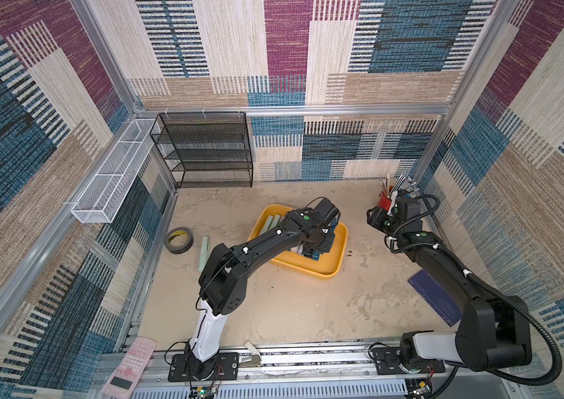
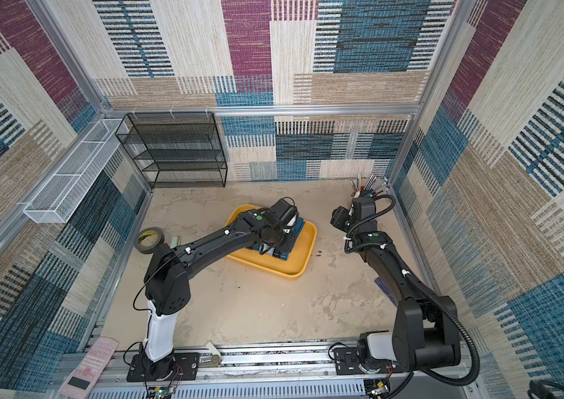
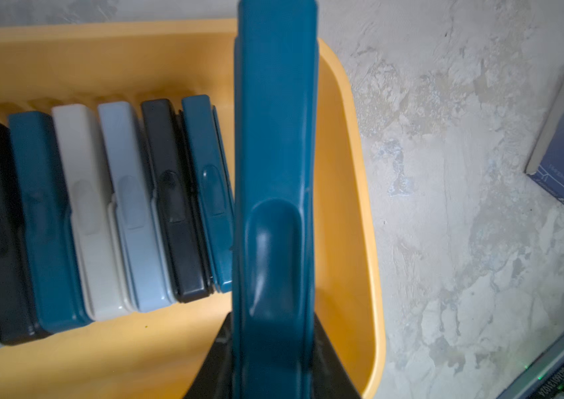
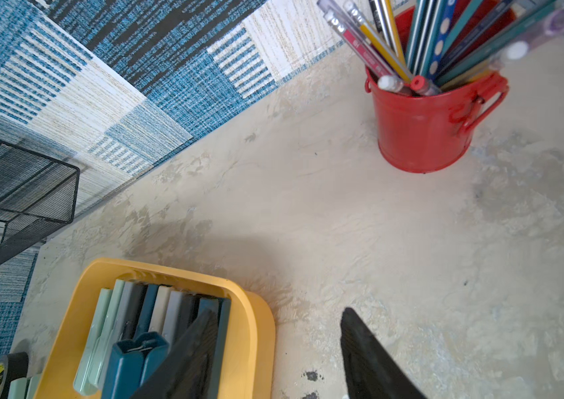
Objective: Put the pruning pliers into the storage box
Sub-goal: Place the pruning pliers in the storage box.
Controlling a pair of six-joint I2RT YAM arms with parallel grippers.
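Note:
The storage box (image 1: pixel 328 273) (image 2: pixel 294 273) is a yellow tray in the middle of the table. A row of pruning pliers (image 3: pixel 118 207) (image 4: pixel 156 307) lies side by side in it, in black, teal, cream and grey. My left gripper (image 1: pixel 315 250) (image 2: pixel 275 250) (image 3: pixel 273 317) hangs over the box's right half. It is shut on a teal pruning plier (image 3: pixel 275 138) held lengthwise above the box floor, beside the row. A pale green pruning plier lies on the table left of the box. My right gripper (image 1: pixel 375 217) (image 2: pixel 337 219) (image 4: pixel 277 314) stands open and empty, right of the box.
A black tape roll (image 1: pixel 179 240) lies left of the green plier. A black mesh rack (image 1: pixel 208 152) and a white wire basket (image 1: pixel 111 172) stand at the back left. A red cup of pens (image 4: pixel 422 127) is at the back right. A blue book (image 1: pixel 436 297) lies under the right arm.

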